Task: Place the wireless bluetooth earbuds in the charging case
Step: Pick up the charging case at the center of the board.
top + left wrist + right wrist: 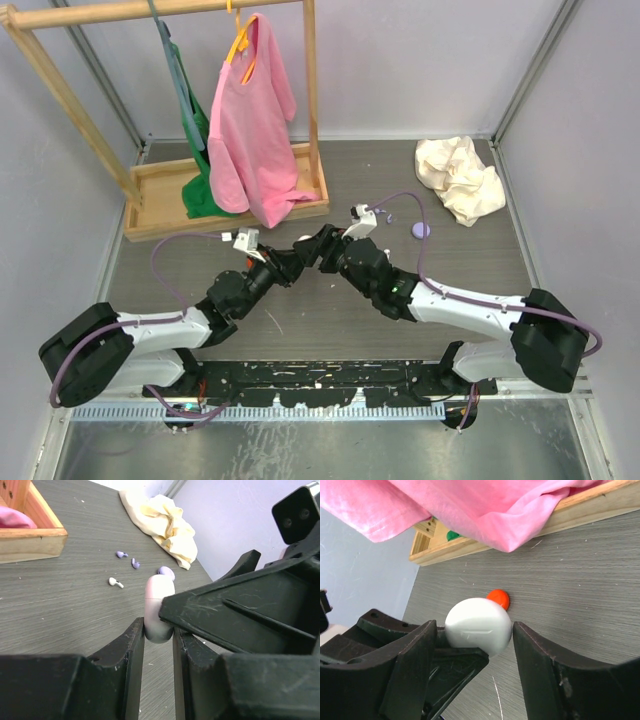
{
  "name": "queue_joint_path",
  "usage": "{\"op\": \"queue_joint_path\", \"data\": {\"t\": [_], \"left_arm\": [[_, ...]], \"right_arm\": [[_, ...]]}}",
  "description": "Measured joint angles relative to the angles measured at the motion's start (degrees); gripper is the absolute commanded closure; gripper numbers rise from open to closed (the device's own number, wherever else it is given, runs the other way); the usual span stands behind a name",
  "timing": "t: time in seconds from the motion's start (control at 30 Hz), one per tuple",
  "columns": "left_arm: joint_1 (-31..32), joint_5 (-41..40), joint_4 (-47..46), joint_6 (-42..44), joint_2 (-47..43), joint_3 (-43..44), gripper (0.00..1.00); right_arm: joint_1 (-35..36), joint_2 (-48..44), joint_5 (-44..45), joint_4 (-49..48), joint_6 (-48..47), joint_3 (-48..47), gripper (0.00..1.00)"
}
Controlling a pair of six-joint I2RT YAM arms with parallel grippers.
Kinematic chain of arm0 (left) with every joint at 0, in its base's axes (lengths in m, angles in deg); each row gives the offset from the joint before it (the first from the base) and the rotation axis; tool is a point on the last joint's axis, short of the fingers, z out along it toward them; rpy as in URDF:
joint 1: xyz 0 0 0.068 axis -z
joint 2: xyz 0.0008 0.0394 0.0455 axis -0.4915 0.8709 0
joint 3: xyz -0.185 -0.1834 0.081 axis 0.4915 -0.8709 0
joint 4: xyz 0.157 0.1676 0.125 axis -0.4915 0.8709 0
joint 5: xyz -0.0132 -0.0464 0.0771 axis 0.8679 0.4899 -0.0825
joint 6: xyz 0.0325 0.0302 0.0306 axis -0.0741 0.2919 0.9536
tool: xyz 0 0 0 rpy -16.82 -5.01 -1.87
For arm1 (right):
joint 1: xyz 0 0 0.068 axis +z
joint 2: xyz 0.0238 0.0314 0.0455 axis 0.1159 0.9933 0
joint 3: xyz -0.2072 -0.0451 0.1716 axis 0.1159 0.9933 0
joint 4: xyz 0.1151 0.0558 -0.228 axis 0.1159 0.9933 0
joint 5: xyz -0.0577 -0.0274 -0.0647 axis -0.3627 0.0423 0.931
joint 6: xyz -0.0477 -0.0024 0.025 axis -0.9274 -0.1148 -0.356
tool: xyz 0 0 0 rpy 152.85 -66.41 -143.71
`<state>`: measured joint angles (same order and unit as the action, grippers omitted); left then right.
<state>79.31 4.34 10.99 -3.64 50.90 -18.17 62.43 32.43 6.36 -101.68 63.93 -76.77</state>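
While the white charging case (156, 597) is pinched at its lower end by the narrowly set left pincer (156, 629), and the right pincer (473, 630) stands wide around it with a gap seen at one finger, a slip is judged the chief risk. The shell is smooth and rounded, little of it is gripped, and a nudge from the right fingers could twist it or squirt it out. Whether its lid is open cannot be told. Two lilac earbuds (120, 554) and a white earbud (116, 582) lie on the worktop (60, 605) in the upper middle of the left wrist view, well apart from the case. Bare worktop is left around them for an approach. The room is bounded by the wooden tray (35, 542) at upper left and the cream cloth (165, 522) at upper centre. A lilac case (166, 571) and a small red round piece (498, 598) sit well below the held case, too far off to be knocked.
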Motion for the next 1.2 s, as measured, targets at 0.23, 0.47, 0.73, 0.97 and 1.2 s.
{"op": "queue_joint_path", "data": {"t": [0.23,0.47,0.73,0.97,1.2], "left_arm": [[-0.13,-0.17,0.46,1.64,-2.45,-0.98,0.89],[-2.12,3.98,4.79,4.04,-8.66,-1.03,0.93],[-5.09,12.48,11.45,7.37,-15.72,-1.03,1.0],[-6.71,19.98,15.04,9.29,-20.28,-1.03,1.0],[-6.86,25.75,15.8,9.42,-22.58,-1.01,0.99]], "right_arm": [[0.44,-3.1,-2.84,1.01,-5.16,-0.13,0.18],[-1.81,-6.71,-10.84,5.05,-15.74,-2.05,0.15],[-10.45,-11.41,-27.63,8.85,-26.18,-3.72,0.16],[-17.7,-12.55,-44.48,9.46,-32.7,-3.72,0.17],[-18.91,-10.16,-57.68,9.05,-36.81,-3.72,0.26]]}}
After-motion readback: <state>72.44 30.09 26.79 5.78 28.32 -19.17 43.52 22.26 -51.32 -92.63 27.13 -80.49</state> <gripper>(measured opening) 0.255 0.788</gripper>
